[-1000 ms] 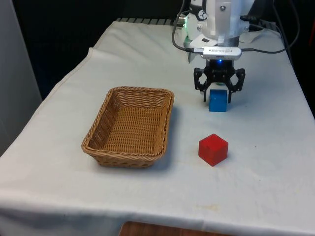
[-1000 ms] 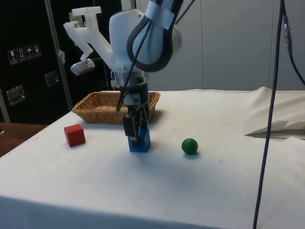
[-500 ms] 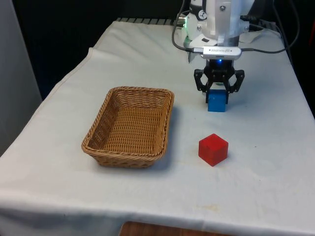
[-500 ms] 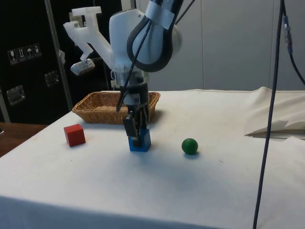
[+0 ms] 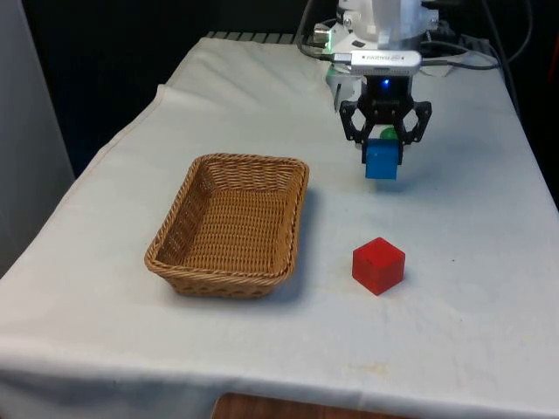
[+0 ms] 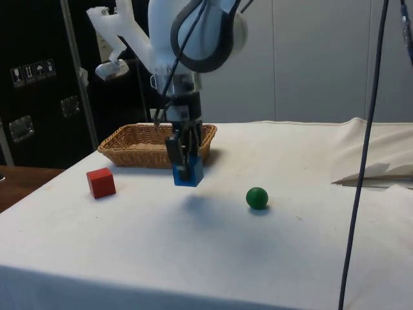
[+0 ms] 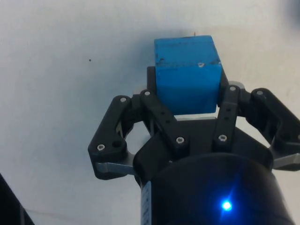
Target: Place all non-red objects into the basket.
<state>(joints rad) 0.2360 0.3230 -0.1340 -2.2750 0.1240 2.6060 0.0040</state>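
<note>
The gripper [image 5: 383, 148] clamped the blue cube [image 5: 381, 161] between its 2 fingers and held it clear of the cloth [image 5: 262, 349], with bare cloth between it and the basket [image 5: 231, 223] at the front view's left. The red cube [image 5: 378, 265] sat nearer the camera than the basket's right rim. In the side view the green ball [image 6: 257, 197] lay well in front of the basket. No writing could be read

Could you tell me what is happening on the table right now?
The gripper is shut on the blue cube and holds it clear of the white cloth. The wicker basket has nothing in it yet. The green ball and the red cube sit on the cloth.
</note>
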